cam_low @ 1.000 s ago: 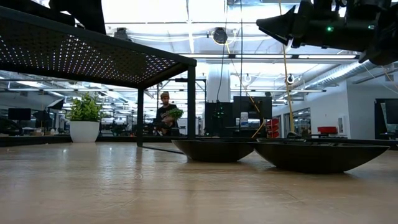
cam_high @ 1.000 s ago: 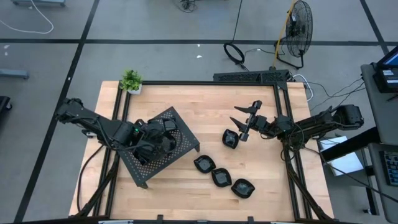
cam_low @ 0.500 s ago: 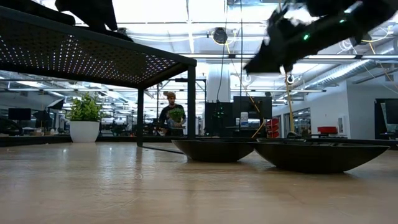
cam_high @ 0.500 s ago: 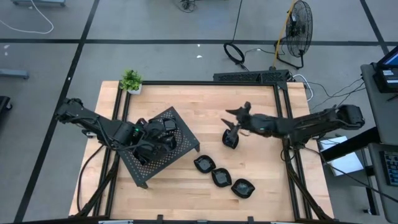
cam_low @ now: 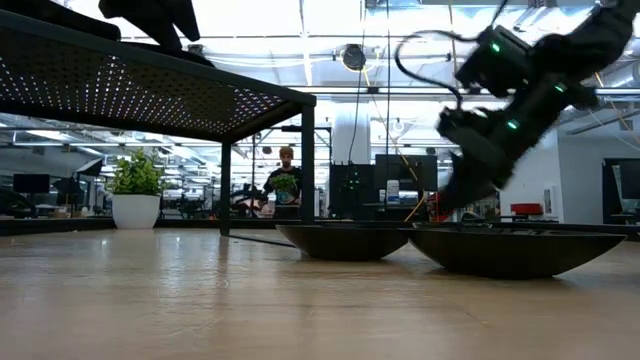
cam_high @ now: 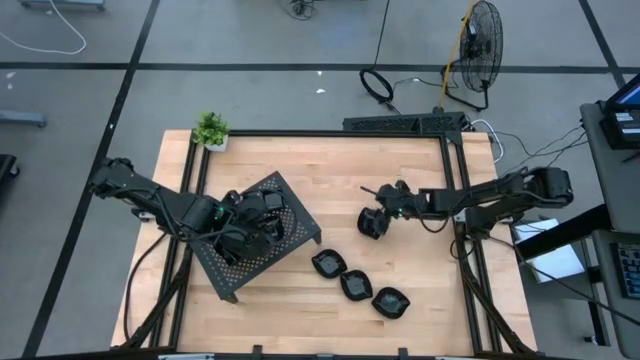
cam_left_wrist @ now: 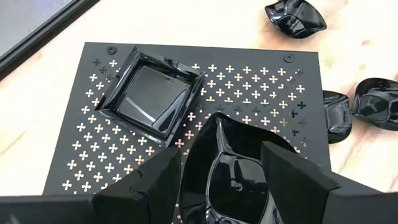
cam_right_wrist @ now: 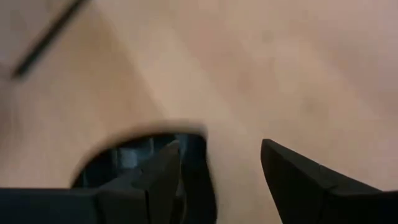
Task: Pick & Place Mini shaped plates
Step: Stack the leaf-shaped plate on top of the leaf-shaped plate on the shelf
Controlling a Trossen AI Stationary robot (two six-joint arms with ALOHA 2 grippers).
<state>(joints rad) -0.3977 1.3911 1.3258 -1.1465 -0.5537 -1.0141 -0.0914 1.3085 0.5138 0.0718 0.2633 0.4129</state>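
A dark perforated tray [cam_high: 262, 232] stands on legs at the table's left. On it lie a square mini plate [cam_left_wrist: 149, 96] and a leaf-like mini plate [cam_left_wrist: 233, 180]. My left gripper [cam_left_wrist: 221, 149] stands open above the tray, a finger on each side of the leaf-like plate. Another plate [cam_high: 370, 226] lies on the wood right of centre. My right gripper [cam_high: 378, 210] is open and low over that plate, whose rim [cam_right_wrist: 198, 163] shows between its fingers. Three more plates [cam_high: 355, 285] lie in a row toward the near edge. My left gripper has its open fingers [cam_left_wrist: 155, 183] beside the leaf-like plate, which rests on the tray; I cannot tell whether they touch it. My right gripper comes down slanting from the table's right, one finger [cam_right_wrist: 163, 171] over the plate; I cannot tell whether it touches.
A small potted plant [cam_high: 210, 130] stands at the far left corner. A black frame rail [cam_high: 330, 133] runs around the table. Bare wood lies between the tray and the plates. In the low view a person [cam_low: 285, 185] stands far off in the room.
My right gripper has come from above the table almost straight down, onto the plate right of centre, tipping its fingers downward. The plates have stayed where they were.
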